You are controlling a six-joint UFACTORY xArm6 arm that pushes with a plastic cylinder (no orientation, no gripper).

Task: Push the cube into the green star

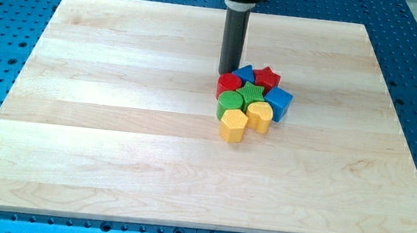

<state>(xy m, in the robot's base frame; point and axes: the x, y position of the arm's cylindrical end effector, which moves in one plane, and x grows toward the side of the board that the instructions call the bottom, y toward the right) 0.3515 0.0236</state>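
Just toward the view's right and bottom of my tip (228, 73), a tight cluster of coloured blocks sits on the wooden board (115, 122), with the rod holding nothing, since it has no jaws to open or close and can only shove. My tip stands at the cluster's upper-left corner, touching or just short of the red cylinder (229, 84). Beside it to the view's right lies a blue block (244, 74), partly hidden, then the red star (267, 79). The blue cube (278, 103) sits on the far side of the cluster from my tip, down and to the view's right. The green star (253, 95) lies between my tip and that cube, apparently already touching it. Below are the green cylinder (231, 101), a yellow heart-like block (260, 116) and a yellow hexagonal block (232, 124). Any push would likely have to come from the cube's right side, heading leftward.
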